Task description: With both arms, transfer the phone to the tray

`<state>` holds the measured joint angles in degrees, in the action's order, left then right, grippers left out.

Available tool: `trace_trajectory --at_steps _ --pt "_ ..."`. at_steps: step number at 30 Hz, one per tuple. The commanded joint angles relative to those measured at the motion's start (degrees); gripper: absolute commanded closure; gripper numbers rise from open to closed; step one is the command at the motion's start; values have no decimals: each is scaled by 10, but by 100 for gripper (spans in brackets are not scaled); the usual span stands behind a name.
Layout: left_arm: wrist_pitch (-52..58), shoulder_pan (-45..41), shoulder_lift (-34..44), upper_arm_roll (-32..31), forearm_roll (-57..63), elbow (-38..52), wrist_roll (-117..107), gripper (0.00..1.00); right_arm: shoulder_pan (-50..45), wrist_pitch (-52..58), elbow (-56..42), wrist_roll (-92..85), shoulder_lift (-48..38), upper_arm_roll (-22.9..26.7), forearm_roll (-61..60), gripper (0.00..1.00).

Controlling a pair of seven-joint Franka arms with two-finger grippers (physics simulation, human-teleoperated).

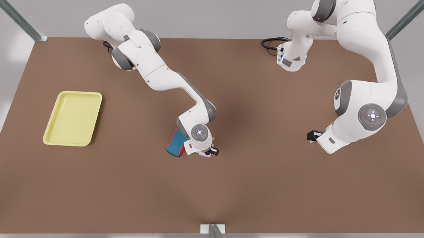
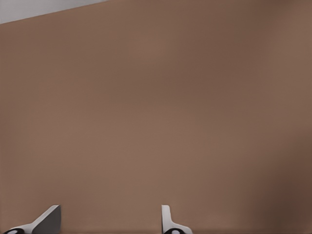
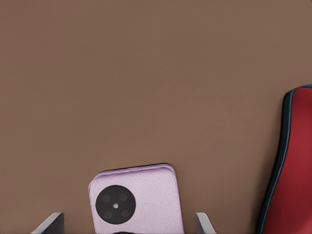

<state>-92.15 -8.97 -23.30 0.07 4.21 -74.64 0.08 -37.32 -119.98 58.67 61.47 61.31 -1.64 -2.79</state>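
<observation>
- The right gripper (image 1: 211, 152) hangs low over the phone (image 3: 134, 200) near the table's (image 1: 266, 191) middle; its fingers (image 3: 48, 223) stand wide apart, one on each side of the pink case, gripping nothing.
- The phone lies flat on the table, camera lens up, just beside the blue-and-red object (image 1: 175, 145), well apart from the tray (image 1: 73, 118) at the front view's left.
- To grasp well, I judge the fingers should drop evenly past both long edges before closing, keeping clear of the blue-and-red object so it isn't nudged.
- The left gripper (image 2: 109, 222) waits over bare table at the front view's right, fingers spread and empty.
</observation>
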Motion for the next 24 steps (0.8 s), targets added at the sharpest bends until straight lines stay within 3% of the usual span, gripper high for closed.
trace_trajectory --at_steps 1,24 --pt "-1 0 -1 0 0 0 30 0 5 -20 3 107 2 0 9 0" --pt "0 1 -10 0 1 -3 26 0 -8 -22 41 -93 -8 -17 11 0"
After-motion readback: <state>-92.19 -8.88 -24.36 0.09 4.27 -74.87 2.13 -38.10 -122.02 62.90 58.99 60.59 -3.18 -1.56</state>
